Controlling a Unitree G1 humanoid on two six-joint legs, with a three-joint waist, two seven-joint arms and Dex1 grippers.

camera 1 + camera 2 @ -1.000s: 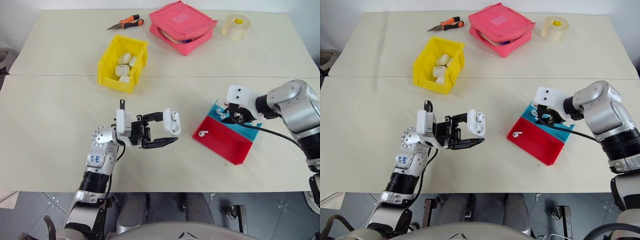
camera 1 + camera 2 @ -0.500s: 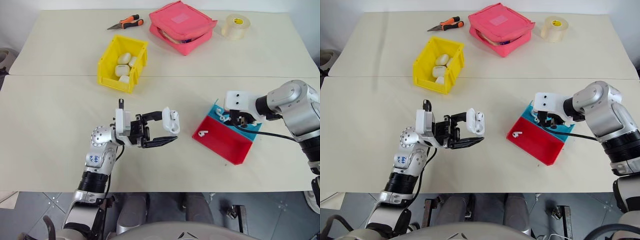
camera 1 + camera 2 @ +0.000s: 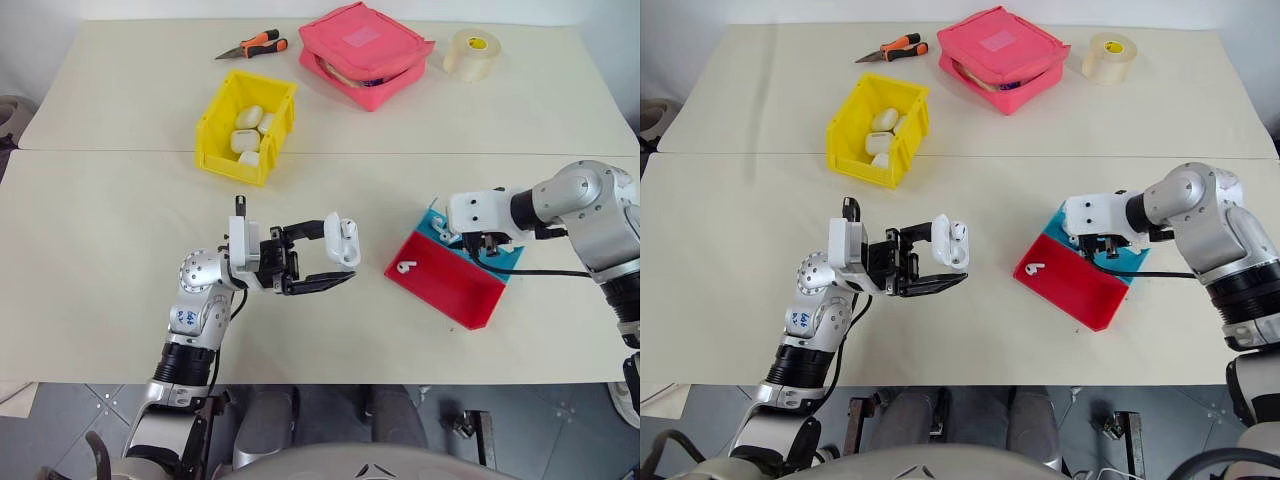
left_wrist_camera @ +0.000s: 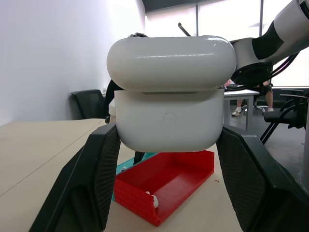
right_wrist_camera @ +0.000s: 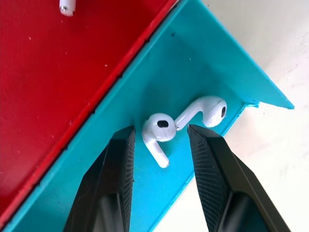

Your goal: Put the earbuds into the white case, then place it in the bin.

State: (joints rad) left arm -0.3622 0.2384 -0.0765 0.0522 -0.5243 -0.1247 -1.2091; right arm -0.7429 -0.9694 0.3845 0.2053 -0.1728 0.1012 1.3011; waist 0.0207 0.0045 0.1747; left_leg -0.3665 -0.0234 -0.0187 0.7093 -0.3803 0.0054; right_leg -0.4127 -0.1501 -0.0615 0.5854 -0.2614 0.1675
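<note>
While the left gripper (image 3: 335, 262) holds the small glossy white rounded earbud case (image 3: 341, 241) clamped between its two black fingers above the beige table (image 3: 110, 260), the case sits upright in the grip with its hinged lid (image 4: 171, 60) open, well clear of the tabletop. Right gripper (image 5: 159, 145) points down into the teal half of the shallow red-and-blue plastic tray (image 3: 455, 290), jaws parted and straddling one of the two tiny glossy white earbuds (image 5: 158, 133); nothing pinched, fingers on either side of it and not touching as far as I can tell. The second earbud (image 5: 206, 109) lies just beside the first, its stem tip touching the first one's head, both near the teal corner wall. A third small white earbud (image 3: 404, 267) lies in the red half of the tray, apart from the other two. The small bright yellow rectangular plastic bin (image 3: 245, 125) stands further back on the table, to the robot's left of centre, well apart from both grippers, with several white pebble-shaped cases (image 3: 248, 130) already inside. Behind it: orange-and-black-handled pliers (image 3: 251, 45), a pink fabric zip pouch (image 3: 365, 52) and a roll of clear tape (image 3: 472, 52), all along the far edge.
</note>
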